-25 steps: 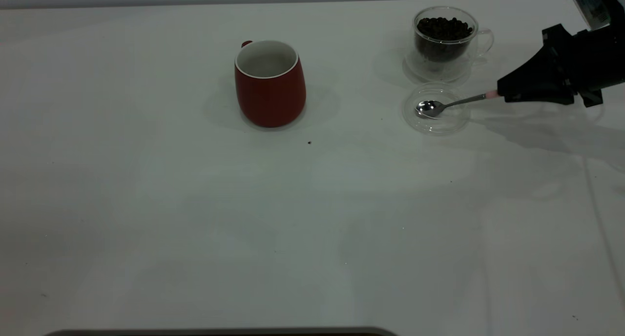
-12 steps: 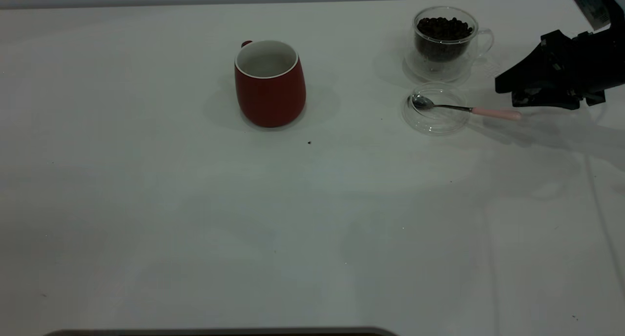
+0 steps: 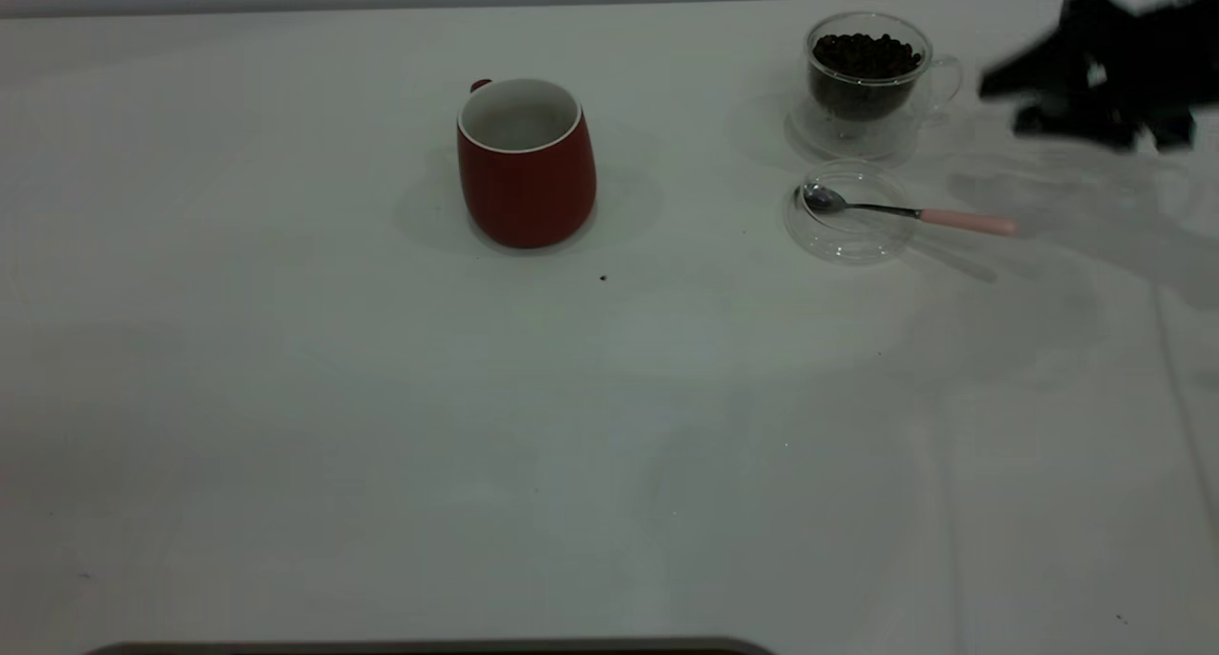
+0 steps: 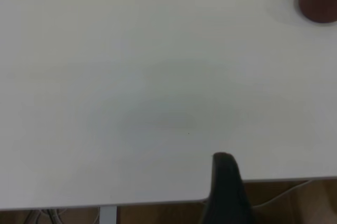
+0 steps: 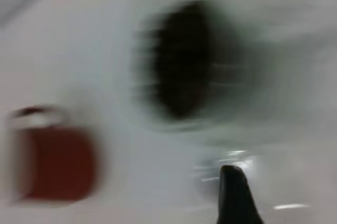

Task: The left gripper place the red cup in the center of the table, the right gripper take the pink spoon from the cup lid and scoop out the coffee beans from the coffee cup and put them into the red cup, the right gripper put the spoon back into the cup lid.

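My right tool (image 3: 1086,103), open and empty, hangs beside the clear glass bean cup (image 3: 865,79); the pink-handled metal spoon (image 3: 905,212) rests across the clear round lid (image 3: 848,246), where I judge one nudge could roll it onto the white surface (image 3: 381,398).

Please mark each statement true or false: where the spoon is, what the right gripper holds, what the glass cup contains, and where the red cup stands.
1. The spoon lies with its bowl in the lid. True.
2. The right gripper holds the spoon. False: it is up beside the glass cup, apart from the spoon, with nothing in it.
3. The glass cup holds coffee beans. True.
4. The red cup lies on its side. False: it stands upright on the table.
5. The spoon's pink handle sticks out past the lid's rim. True.
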Controlling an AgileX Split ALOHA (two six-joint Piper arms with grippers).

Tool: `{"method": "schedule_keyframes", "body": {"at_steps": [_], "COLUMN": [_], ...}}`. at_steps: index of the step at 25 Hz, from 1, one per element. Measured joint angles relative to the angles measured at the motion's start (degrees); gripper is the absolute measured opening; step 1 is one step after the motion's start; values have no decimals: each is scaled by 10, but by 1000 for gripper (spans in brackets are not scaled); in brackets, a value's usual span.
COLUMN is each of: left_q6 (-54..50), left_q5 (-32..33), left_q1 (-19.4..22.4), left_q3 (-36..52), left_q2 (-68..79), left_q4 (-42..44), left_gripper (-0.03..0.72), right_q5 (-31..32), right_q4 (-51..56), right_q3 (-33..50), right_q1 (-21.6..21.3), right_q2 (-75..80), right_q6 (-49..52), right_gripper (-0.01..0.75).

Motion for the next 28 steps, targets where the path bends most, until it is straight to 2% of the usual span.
{"method": "schedule_keyframes", "body": {"at_steps": [3, 5, 7, 10, 13, 16, 21, 28], "left_q6": [0, 0, 0, 0, 0, 0, 0, -1], "left_q5": [0, 0, 0, 0, 0, 0, 0, 0], "left_q1": [0, 0, 0, 0, 0, 0, 0, 0], "left_q3": [0, 0, 0, 0, 0, 0, 0, 0], "left_q2": [0, 0, 0, 0, 0, 0, 0, 0], "left_q4": [0, 0, 0, 0, 0, 0, 0, 0], "left_gripper": [587, 587, 587, 587, 587, 587, 587, 587], "right_q5": [103, 141, 155, 161, 168, 184, 223, 214], "right_q4": [-109, -221, -379, -605, -751, -815, -836, -869], "right_q3": [0, 0, 2, 21, 58, 124, 253, 387], "right_q1": [35, 67, 98, 137, 152, 152, 152, 152], "right_q2": [-77, -143, -227, -359, -481, -585, -753, -948], "right_q6": [64, 121, 212, 404, 560, 644, 696, 792], "right_gripper": [488, 481, 472, 463, 461, 461, 461, 461]}}
